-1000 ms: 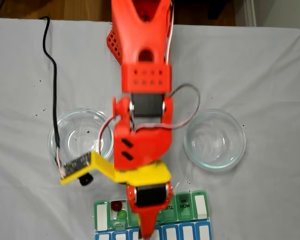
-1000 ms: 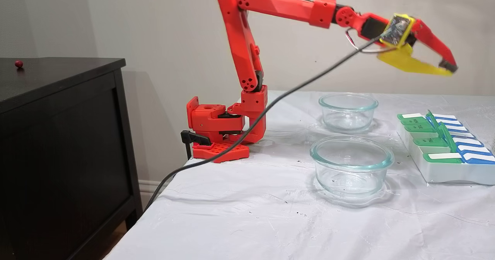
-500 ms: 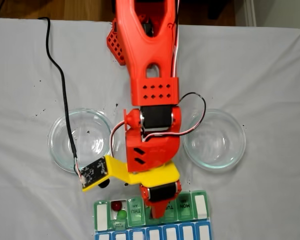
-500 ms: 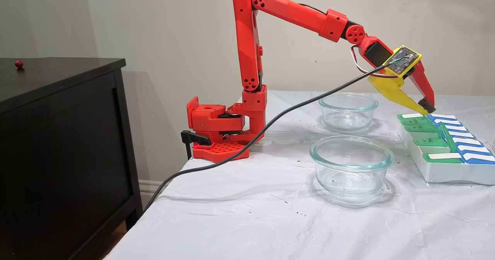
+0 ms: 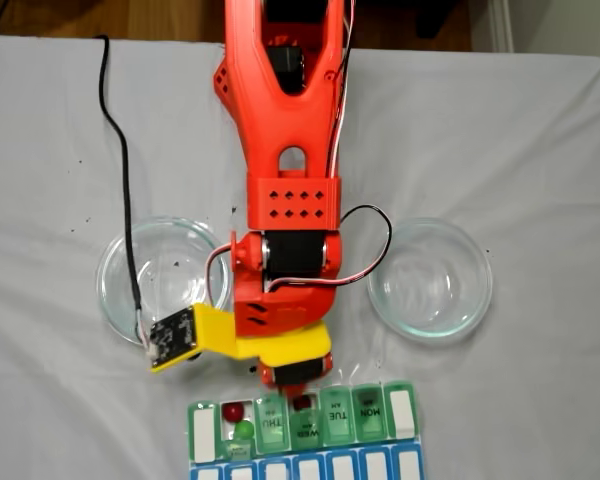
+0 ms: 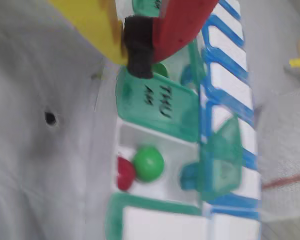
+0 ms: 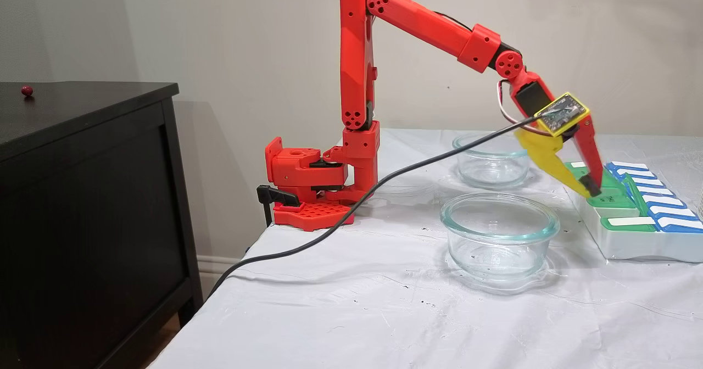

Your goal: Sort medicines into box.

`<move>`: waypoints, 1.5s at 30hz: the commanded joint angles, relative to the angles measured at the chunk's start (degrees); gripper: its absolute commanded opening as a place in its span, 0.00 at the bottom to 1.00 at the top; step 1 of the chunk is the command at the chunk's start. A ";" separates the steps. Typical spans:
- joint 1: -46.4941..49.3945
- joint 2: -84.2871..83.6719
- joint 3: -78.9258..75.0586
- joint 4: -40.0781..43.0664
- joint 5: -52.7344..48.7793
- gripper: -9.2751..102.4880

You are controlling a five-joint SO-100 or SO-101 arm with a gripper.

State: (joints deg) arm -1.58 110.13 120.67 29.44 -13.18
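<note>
The box (image 5: 400,412) lies at the bottom edge of a fixed view, with green lids marked THU, WED, TUE and MON. One compartment beside the THU lid (image 6: 157,102) stands open. It holds two medicines, a red ball (image 6: 124,173) (image 5: 236,410) and a green ball (image 6: 148,163) (image 5: 244,430). My gripper (image 5: 298,392) (image 6: 136,49) (image 7: 591,189) is shut, the yellow and red fingers meeting at a black pad. Its tip is at the open WED compartment on the other side of THU. Nothing shows between the fingers.
Two clear glass dishes (image 5: 165,278) (image 5: 430,278) stand left and right of the arm, both without balls. A black cable (image 5: 120,170) runs from the wrist camera across the white cloth. A small red ball (image 7: 26,90) lies on the black cabinet off the table.
The arm has folded down and drawn back toward its base. The shut gripper dropped from high above the box to the open WED compartment.
</note>
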 commanded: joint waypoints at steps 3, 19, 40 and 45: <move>-1.93 4.75 -0.18 -1.23 -0.62 0.08; 2.72 17.23 -0.97 -16.70 -3.34 0.08; -2.02 5.62 1.49 -20.39 -2.46 0.08; -3.08 6.06 1.85 -16.44 -3.16 0.08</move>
State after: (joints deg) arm -3.43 113.38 125.24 11.95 -15.91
